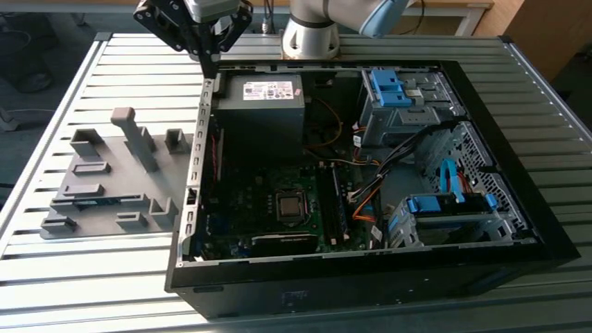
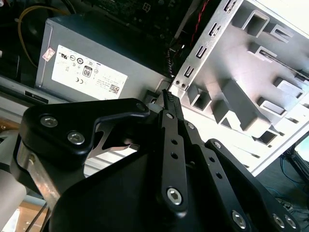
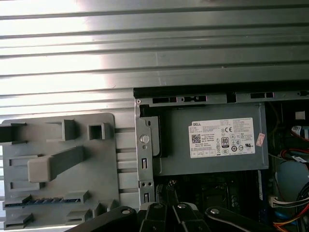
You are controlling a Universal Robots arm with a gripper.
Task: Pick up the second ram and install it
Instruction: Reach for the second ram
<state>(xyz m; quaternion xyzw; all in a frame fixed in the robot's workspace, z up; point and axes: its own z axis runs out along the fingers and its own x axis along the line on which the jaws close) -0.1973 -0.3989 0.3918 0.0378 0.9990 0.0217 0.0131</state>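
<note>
Black metal gripper pinched shut, empty, hovering by black computer case; blue-green ram strip half-hidden in grey plastic holder.

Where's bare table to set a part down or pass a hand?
Slatted table is bare at the exterior view's left: between holder tray and gripper, and along the tray's near side. Crowded inside the PC case, cables around drive cages.

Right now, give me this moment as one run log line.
gripper: jaws shut, holding nothing, above computer case corner by power supply | second ram: lying in grey holder, not picked up | install: not done
</note>
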